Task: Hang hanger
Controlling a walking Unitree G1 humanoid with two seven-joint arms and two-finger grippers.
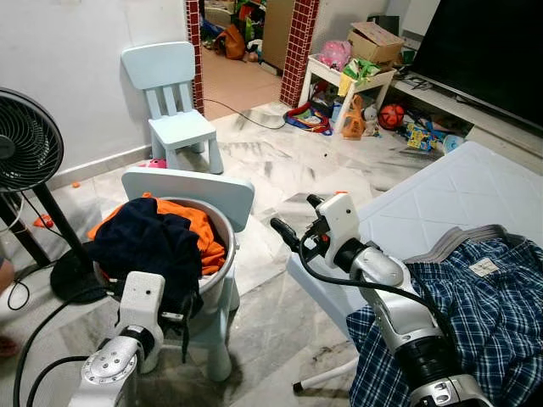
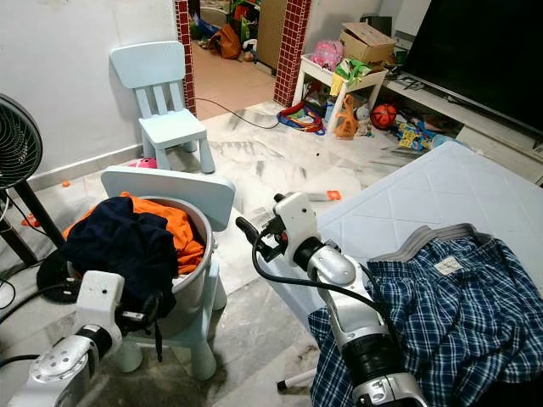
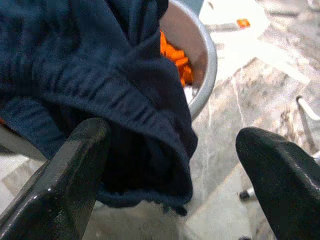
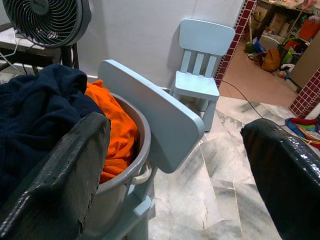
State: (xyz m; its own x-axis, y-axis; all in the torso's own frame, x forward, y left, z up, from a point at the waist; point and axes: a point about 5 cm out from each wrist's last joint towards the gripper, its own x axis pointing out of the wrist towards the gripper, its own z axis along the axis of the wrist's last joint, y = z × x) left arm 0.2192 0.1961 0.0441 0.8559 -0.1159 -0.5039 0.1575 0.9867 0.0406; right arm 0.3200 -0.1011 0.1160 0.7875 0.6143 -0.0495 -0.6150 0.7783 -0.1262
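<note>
Left gripper (image 3: 170,165): jaws spread at navy garment (image 1: 140,242) | right gripper (image 4: 175,165): jaws spread, empty, beside table (image 1: 441,199) edge | bucket (image 1: 222,246) on near chair (image 1: 199,191) | hanger: could not tell where | 2nd chair (image 1: 174,102) by wall

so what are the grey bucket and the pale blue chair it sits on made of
Round grey bucket: looks like moulded plastic, with a smooth, slightly glossy rim and thin wall. Pale blue child's chair: probably also plastic, given its rounded edges and even matte colour with no grain, though painted wood can't be ruled out.
</note>
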